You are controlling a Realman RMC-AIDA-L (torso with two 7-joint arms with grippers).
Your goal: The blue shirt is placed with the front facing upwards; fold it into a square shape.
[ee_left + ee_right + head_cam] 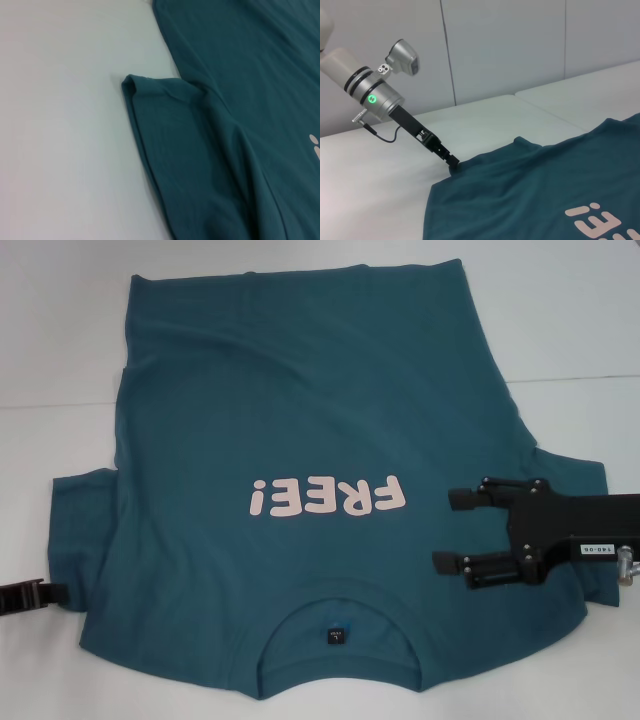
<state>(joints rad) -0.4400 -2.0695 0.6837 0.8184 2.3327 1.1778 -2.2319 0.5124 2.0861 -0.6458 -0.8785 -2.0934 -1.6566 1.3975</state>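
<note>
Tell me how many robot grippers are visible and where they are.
2. The left gripper is at the edge of the blue shirt, at its sleeve; the right gripper hovers open over the opposite shoulder area.

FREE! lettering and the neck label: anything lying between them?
No, only bare teal fabric of the blue shirt separates the FREE! lettering from the neck label, seen in the head view.

The blue shirt (300,440) lay spread front side up, a dark teal short-sleeved T-shirt. Its off-white "FREE!" lettering (328,498) ran across the chest, reading upside down from the robot's side. The collar with a small dark neck label (336,636) lay nearest the robot, the hem farthest. Both short sleeves stuck out sideways, the left sleeve (165,115) slightly bunched and wrinkled at its edge.
</note>
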